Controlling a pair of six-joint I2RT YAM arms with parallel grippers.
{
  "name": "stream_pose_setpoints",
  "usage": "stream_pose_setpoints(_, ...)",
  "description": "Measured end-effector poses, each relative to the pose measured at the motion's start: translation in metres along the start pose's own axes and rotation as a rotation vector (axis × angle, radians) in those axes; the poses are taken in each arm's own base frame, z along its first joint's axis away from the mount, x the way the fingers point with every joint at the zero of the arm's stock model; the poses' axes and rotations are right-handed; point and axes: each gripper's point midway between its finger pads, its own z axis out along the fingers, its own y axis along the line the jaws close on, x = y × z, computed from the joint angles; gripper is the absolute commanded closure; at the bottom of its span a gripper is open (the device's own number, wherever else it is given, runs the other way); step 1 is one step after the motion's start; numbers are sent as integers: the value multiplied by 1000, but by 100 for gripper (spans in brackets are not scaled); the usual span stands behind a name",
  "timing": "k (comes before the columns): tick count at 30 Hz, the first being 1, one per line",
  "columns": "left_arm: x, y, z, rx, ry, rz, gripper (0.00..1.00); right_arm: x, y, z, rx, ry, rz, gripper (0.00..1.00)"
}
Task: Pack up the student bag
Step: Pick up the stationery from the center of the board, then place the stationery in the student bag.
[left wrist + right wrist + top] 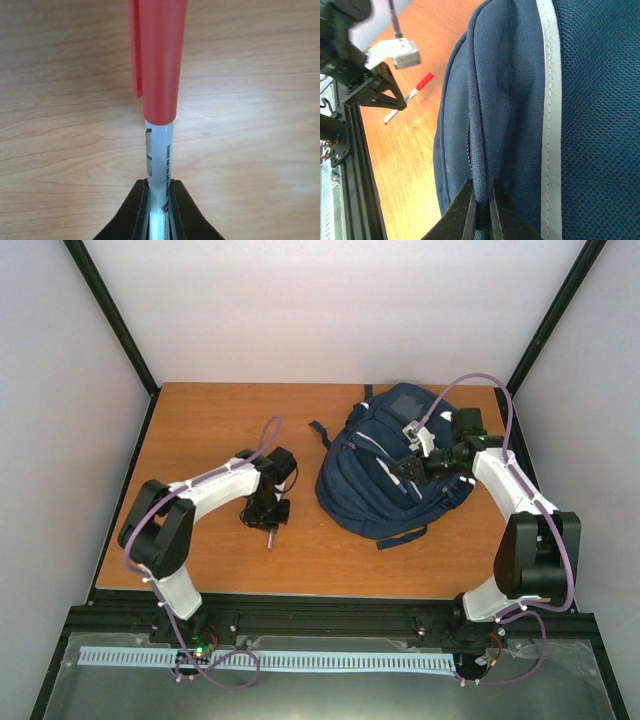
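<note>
The bag (385, 465) lies flat on the right half of the table (200, 420). Our right claw (481, 187) is pressed together on a ridge of its blue cloth along the zip line, beside a white stripe. We judge this pinch is meant to lift or steady the flap for access to the mouth. Whether the zip is open we cannot tell. Well apart to the left, our left claw (160, 182) is clamped on the white barrel of a pen (159, 65), the red cap pointing away from the fingers, on or just above the wood, we cannot tell which. We grip the barrel so the capped end leads, which should suit sliding it into the bag's pocket.
</note>
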Motion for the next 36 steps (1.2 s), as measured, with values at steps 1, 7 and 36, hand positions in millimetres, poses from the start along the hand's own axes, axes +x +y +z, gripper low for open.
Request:
stream_pose_setpoints(1, -3, -5, -11, 30, -27, 7, 98, -2, -1, -1, 7, 1, 1, 97)
stream_pose_setpoints(7, -19, -59, -89, 353, -219, 80, 99, -25, -3, -15, 75, 8, -4, 97)
stream_pose_setpoints(36, -88, -265, -175, 1032, -148, -53, 97, -83, -7, -40, 136, 22, 104, 97)
